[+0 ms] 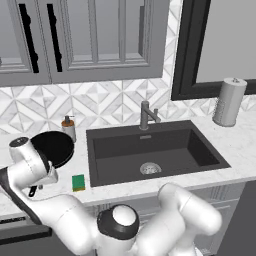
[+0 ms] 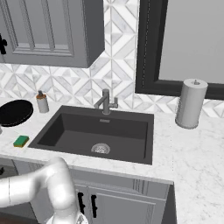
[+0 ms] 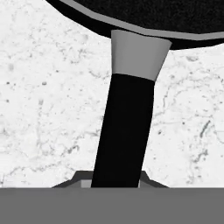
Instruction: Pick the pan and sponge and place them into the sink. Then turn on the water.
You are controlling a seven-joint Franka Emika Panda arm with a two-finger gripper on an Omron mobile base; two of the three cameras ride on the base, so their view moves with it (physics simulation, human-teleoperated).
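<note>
The black pan (image 1: 55, 146) lies on the counter left of the sink (image 1: 200, 150). In the hand view its long black handle (image 3: 124, 131) runs down from the pan's rim (image 3: 144, 30) into my gripper (image 3: 116, 183), whose dark fingertips (image 3: 74, 180) sit tight on either side of it. My gripper is shut on the pan's handle, low over the counter in front of the pan. The green sponge (image 1: 78, 182) lies flat near the counter's front edge, just left of the sink. The grey faucet (image 1: 146, 116) stands at the sink's back edge, with no water running.
A soap dispenser (image 1: 68, 128) stands right behind the pan by the wall. A paper towel roll (image 1: 229, 101) stands on the counter right of the sink. Wall cabinets (image 1: 95, 40) hang above the counter. My own arm (image 1: 30, 170) bends over the counter's left front.
</note>
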